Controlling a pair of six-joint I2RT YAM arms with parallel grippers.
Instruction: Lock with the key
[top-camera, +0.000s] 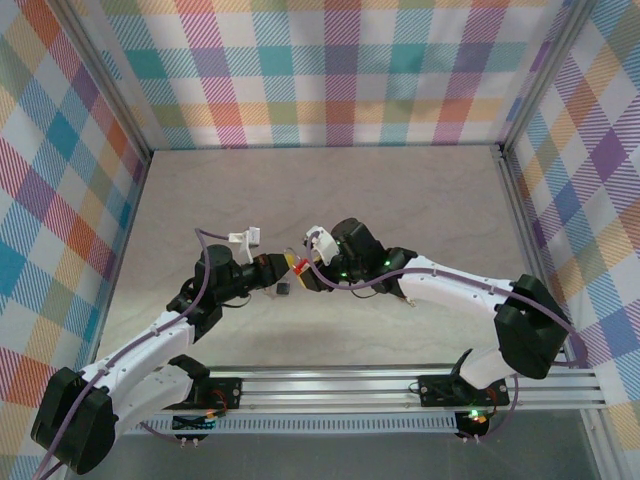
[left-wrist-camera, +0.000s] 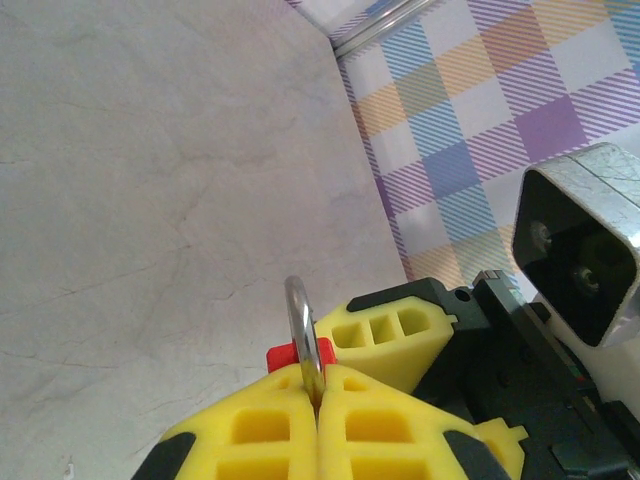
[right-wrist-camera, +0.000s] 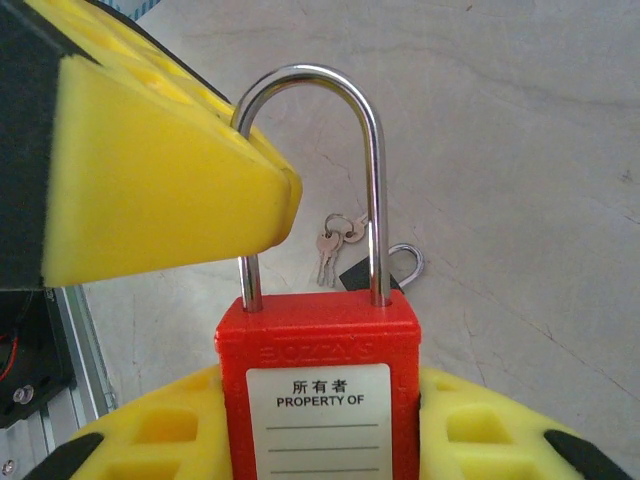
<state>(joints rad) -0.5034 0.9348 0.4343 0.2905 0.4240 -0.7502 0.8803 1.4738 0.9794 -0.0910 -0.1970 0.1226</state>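
Note:
A red padlock (right-wrist-camera: 318, 400) with a white "PROPERTY OF" label stands upright between the yellow pads of my right gripper (right-wrist-camera: 320, 425), which is shut on its body. Both legs of its steel shackle (right-wrist-camera: 372, 150) enter the top of the body. My left gripper (left-wrist-camera: 318, 400) is shut on the shackle (left-wrist-camera: 300, 320), and its yellow finger (right-wrist-camera: 150, 190) covers the shackle's left side. Above the table's middle the two grippers meet at the padlock (top-camera: 297, 268). A small bunch of keys (right-wrist-camera: 330, 248) lies on the table beneath, free of both grippers.
A small black padlock (right-wrist-camera: 365, 275) lies beside the keys and shows as a dark spot (top-camera: 284, 289) under the grippers. Plaid walls (top-camera: 340, 70) enclose the table on three sides. An aluminium rail (top-camera: 400, 385) runs along the near edge.

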